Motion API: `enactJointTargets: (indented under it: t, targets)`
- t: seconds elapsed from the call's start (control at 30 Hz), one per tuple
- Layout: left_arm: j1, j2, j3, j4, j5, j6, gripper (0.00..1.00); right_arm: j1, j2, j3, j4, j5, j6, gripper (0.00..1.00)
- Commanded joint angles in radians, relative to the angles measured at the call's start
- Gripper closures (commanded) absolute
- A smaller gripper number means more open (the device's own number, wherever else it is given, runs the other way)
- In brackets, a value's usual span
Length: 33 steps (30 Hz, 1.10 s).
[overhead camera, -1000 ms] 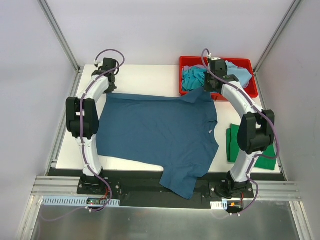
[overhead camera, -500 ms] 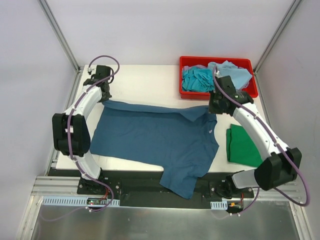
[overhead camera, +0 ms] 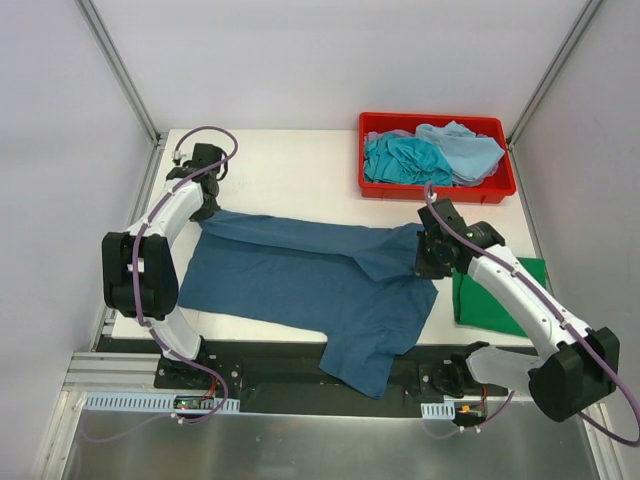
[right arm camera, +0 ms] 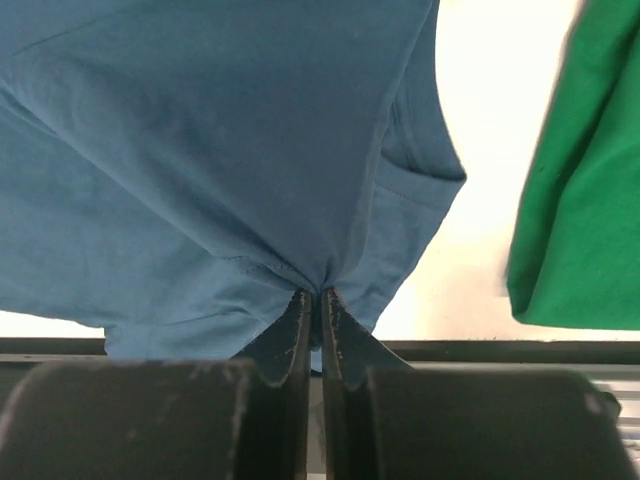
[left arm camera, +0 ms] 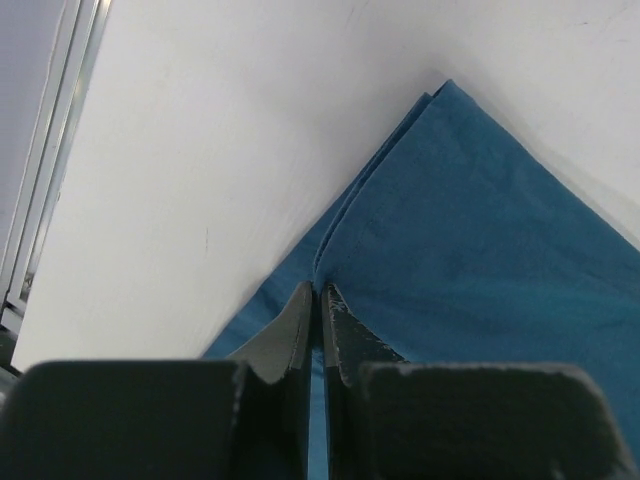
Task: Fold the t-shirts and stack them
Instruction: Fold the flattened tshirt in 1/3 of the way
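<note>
A dark teal-blue t-shirt [overhead camera: 300, 280] lies spread on the white table, its far edge folded toward the near side and one sleeve hanging over the front edge. My left gripper [overhead camera: 207, 212] is shut on the shirt's far left corner [left arm camera: 330, 270]. My right gripper [overhead camera: 425, 262] is shut on the shirt's far right edge, and the cloth [right arm camera: 250, 170] bunches at its fingertips [right arm camera: 300, 305]. A folded bright green t-shirt [overhead camera: 490, 295] lies at the right, partly under the right arm. Turquoise [overhead camera: 400, 158] and pale blue [overhead camera: 465, 148] t-shirts lie crumpled in the bin.
A red plastic bin [overhead camera: 435, 190] stands at the table's far right. Bare white tabletop [overhead camera: 290, 170] lies beyond the blue shirt. A black rail [overhead camera: 300, 370] runs along the near edge with the arm bases on it. Metal frame posts stand at both far corners.
Both grippers have drawn the blue shirt's far edge toward the near side, folding it over. The right arm has swung from beside the bin to the middle right; the green shirt shows more.
</note>
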Motion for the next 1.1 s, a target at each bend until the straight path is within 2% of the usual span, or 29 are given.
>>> enactJointTargets:
  t: [0.0,0.1,0.2,0.23,0.27,0.3,0.33,0.4,0.43,0.57,0.6,0.63,0.7,0.83,1.07]
  targets:
    - [0.006,0.003,-0.016,-0.05,-0.08,-0.028,1.0,0.023,-0.023,-0.087,0.018,-0.084,0.083,0.96]
    - [0.006,0.018,-0.025,-0.054,-0.092,-0.034,1.0,0.032,-0.01,-0.153,0.072,-0.087,0.121,0.96]
    - [0.006,0.047,-0.019,-0.071,-0.101,-0.037,0.93,0.037,0.009,-0.191,0.121,-0.11,0.124,0.94]
    - [0.006,0.054,-0.019,-0.077,-0.103,-0.043,0.9,0.038,0.016,-0.2,0.133,-0.112,0.117,0.89]
    - [0.006,0.058,-0.017,-0.087,-0.103,-0.046,0.86,0.037,0.028,-0.203,0.139,-0.112,0.11,0.79]
    - [0.006,0.06,-0.013,-0.094,-0.107,-0.055,0.83,0.037,0.037,-0.205,0.141,-0.112,0.098,0.75]
    - [0.006,0.06,-0.007,-0.103,-0.12,-0.066,0.76,0.037,0.046,-0.205,0.142,-0.112,0.092,0.69]
    - [0.004,0.052,0.013,-0.133,-0.132,-0.075,0.47,0.04,0.043,-0.196,0.13,-0.087,0.074,0.42]
    - [0.005,0.04,0.024,-0.145,-0.135,-0.081,0.32,0.04,0.03,-0.188,0.13,-0.069,0.058,0.34]
    - [0.004,-0.037,0.045,-0.165,-0.08,-0.09,0.04,0.04,-0.065,-0.15,0.187,-0.082,-0.041,0.17]
    - [0.005,-0.061,0.049,-0.163,-0.048,-0.097,0.01,0.041,-0.082,-0.144,0.21,-0.093,-0.066,0.13]
    - [0.006,-0.08,0.055,-0.16,-0.007,-0.103,0.01,0.04,-0.092,-0.138,0.24,-0.105,-0.083,0.03]
    - [0.006,-0.094,0.073,-0.147,0.082,-0.1,0.01,0.04,-0.089,-0.134,0.3,-0.146,-0.101,0.04]
    - [0.002,-0.043,0.119,-0.122,0.224,-0.078,0.01,0.032,-0.005,-0.052,0.319,-0.133,-0.127,0.04]
    - [0.002,0.099,0.162,-0.071,0.359,-0.074,0.01,-0.058,0.268,0.049,0.415,-0.196,-0.143,0.04]
